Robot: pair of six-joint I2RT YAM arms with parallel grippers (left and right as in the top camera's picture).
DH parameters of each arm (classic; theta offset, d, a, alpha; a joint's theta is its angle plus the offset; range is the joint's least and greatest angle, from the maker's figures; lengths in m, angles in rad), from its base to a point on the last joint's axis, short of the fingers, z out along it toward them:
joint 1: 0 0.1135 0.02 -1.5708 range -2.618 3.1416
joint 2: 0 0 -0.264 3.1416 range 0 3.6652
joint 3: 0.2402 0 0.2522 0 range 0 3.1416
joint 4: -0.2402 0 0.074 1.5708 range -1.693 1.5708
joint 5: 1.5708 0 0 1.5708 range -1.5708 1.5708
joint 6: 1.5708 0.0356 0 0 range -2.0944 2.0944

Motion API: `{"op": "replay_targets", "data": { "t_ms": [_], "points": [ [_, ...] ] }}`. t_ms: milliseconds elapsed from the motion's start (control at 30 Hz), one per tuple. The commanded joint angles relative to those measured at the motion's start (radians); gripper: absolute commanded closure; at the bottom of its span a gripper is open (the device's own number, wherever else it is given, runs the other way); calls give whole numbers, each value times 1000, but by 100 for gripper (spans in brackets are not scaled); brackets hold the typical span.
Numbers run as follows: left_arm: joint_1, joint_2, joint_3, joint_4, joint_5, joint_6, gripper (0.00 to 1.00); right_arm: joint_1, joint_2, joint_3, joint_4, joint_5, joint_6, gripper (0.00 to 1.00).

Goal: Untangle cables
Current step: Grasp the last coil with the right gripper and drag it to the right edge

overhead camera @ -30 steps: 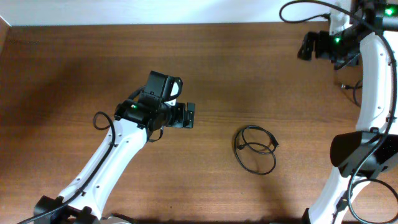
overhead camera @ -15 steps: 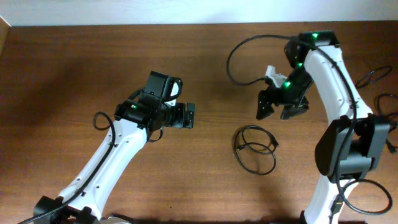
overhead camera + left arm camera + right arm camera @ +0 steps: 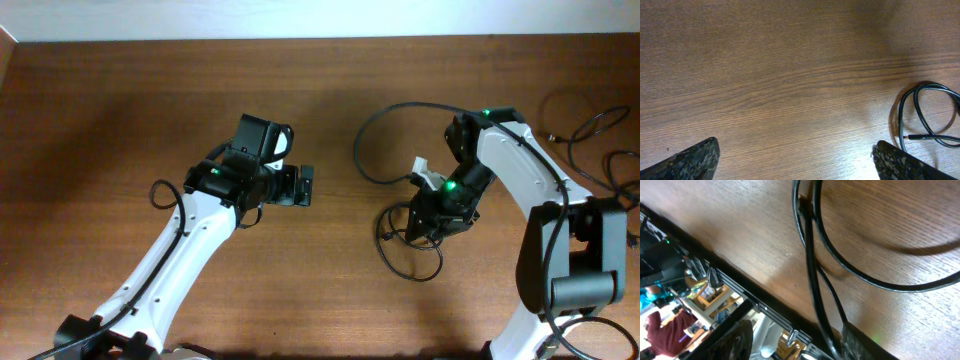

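Right gripper [image 3: 796,332]: fingers set well apart, nothing clamped. One strand of the thin black coiled cable [image 3: 810,270] runs down between them; whether it touches either finger cannot be told. From overhead this gripper [image 3: 428,216] hangs low over the upper edge of the coil [image 3: 410,262], which lies flat in overlapping loops on the brown wooden table [image 3: 120,120], right of centre.

Left gripper [image 3: 795,150]: fingers spread wide, dark textured fingertips [image 3: 692,159] at the bottom corners of the wrist view, bare wood grain between them, holding nothing. The coil shows at the right edge of that view [image 3: 920,112], with a small connector end lying inside its loop. From overhead the left gripper [image 3: 298,186] sits left of centre, well apart from the coil, pointing toward it.

More loose black cables [image 3: 590,125] lie at the table's far right edge, beyond the right arm.
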Motion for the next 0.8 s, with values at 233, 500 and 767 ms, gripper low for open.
{"op": "replay_targets", "data": {
  "t_ms": [233,500,767],
  "points": [
    [3,-17,1,2,-8,-10,1,5,-8,-113,90,-29,20,96],
    [3,-17,1,2,-8,-10,1,5,-8,449,-99,-13,135,96],
    [3,-17,1,2,-7,-10,1,3,-8,996,50,351,252,96]
  ]
}}
